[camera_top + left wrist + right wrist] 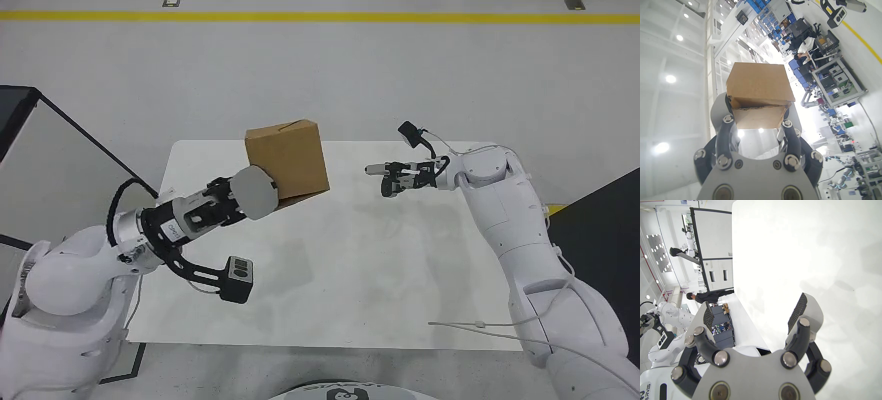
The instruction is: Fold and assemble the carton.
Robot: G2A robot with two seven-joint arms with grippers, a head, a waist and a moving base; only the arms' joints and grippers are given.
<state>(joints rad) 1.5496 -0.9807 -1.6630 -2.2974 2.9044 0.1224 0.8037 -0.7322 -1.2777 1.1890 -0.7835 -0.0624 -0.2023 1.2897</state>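
From the top view, a white bench [380, 270] with rounded corners stands on a pale grey floor [150, 70]. A yellow line [320, 16] is painted on the floor beyond the bench's far edge, and a black-framed stand [60, 130] sits off its left side. The carton [290, 155], plain brown cardboard squared up into a box, hangs tilted over the far edge near the far left corner. The left tool [262, 192] is clamped on its near left end. The right tool [388, 180] hovers over the far right part of the bench, well apart from the carton.

In the left wrist view, the carton [759, 81] is set against a tall white ceiling dotted with round lamps, with racks of blue bins [776, 22] and metal-framed workstations farther back. Its faces are matt and smooth. One lower flap has a ragged, corrugated edge and sags slightly open. The left tool [757, 113] has its grey fingers [719, 108] closed in on either side of this flap end, gripping it.

In the right wrist view, the bench [791, 247] is bare, glossy white. A white cabinet [715, 243] in a black frame stands past its edge. The right tool [755, 311] is spread wide, its ribbed black pads [797, 309] holding nothing.
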